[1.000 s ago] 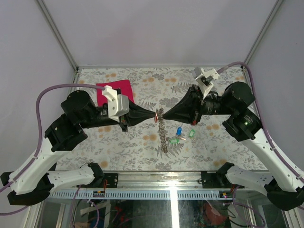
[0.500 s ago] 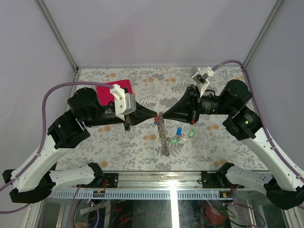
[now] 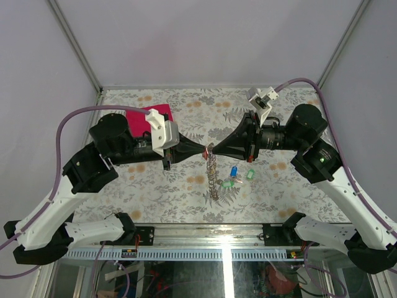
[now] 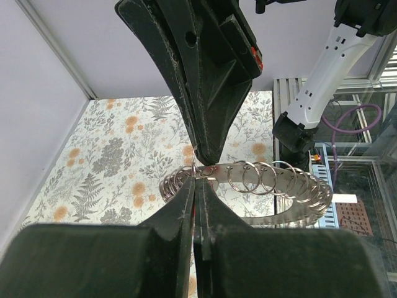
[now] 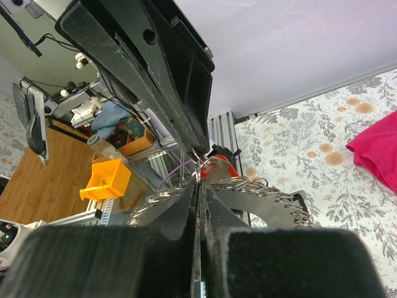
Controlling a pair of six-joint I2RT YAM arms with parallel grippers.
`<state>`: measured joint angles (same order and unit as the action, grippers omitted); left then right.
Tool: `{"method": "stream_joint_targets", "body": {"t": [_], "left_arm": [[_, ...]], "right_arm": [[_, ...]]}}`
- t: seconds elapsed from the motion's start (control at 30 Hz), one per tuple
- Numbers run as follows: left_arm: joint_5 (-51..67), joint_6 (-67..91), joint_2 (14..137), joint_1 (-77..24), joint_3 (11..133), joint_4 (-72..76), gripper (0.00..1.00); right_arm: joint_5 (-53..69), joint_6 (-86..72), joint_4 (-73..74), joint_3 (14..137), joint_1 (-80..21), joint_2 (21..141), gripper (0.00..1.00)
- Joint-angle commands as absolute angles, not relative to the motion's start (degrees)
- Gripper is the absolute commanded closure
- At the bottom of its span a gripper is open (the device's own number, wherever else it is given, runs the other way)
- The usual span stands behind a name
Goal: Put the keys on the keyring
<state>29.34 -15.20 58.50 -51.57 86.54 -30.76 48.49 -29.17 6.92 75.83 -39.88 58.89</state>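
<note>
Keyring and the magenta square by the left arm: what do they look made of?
Keyring: looks like bare metal, silvery and polished; its wire loops catch bright glints. Magenta square: probably cloth, matte, with a soft, uneven edge.

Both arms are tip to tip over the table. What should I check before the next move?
1. The left gripper is shut: ok.
2. The right gripper is shut: ok.
3. The large grey coiled metal keyring is caught at its far end where the tips meet: ok.
4. Which gripper actually grips it: cannot tell.
5. The small red-headed key at the tips is threaded on the ring: cannot tell.
6. The blue-headed key and two green-headed keys are on the ring: not ok, loose on the floral table.
</note>
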Motion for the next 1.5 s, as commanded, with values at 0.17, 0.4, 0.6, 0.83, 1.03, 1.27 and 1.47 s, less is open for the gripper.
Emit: {"method": "stream_joint_targets", "body": {"t": [0.17, 0.4, 0.6, 0.83, 1.03, 1.27, 1.47], "left_arm": [[29.85, -15.82, 59.43, -51.33, 89.12, -31.54, 1.00], [30.66, -16.17, 59.80, -51.37, 89.65, -32.32, 1.00], [30.61, -16.35, 59.84, -51.42, 89.70, -32.97, 1.00], [31.13, -16.57, 59.88, -51.42, 90.00, -33.85, 1.00], [31.19, -16.70, 60.23, -51.70, 90.35, -34.63, 1.00], [30.46, -16.73, 60.66, -51.87, 90.40, -35.20, 1.00], [30.45, -16.82, 61.29, -52.37, 90.64, -35.72, 1.00]], "right_arm": [[47.77, -29.62, 3.15, 78.58, -40.25, 58.67, 1.00], [46.73, -29.41, 3.59, 78.55, -40.25, 58.67, 1.00], [45.58, -29.44, 3.79, 78.67, -40.23, 58.71, 1.00], [44.44, -30.20, 3.46, 78.75, -40.25, 58.96, 1.00], [43.34, -31.21, 2.81, 78.73, -40.23, 59.11, 1.00], [43.06, -33.14, 0.64, 77.56, -40.25, 58.99, 1.00], [43.31, -34.20, -0.64, 76.93, -40.25, 58.93, 1.00]]}}
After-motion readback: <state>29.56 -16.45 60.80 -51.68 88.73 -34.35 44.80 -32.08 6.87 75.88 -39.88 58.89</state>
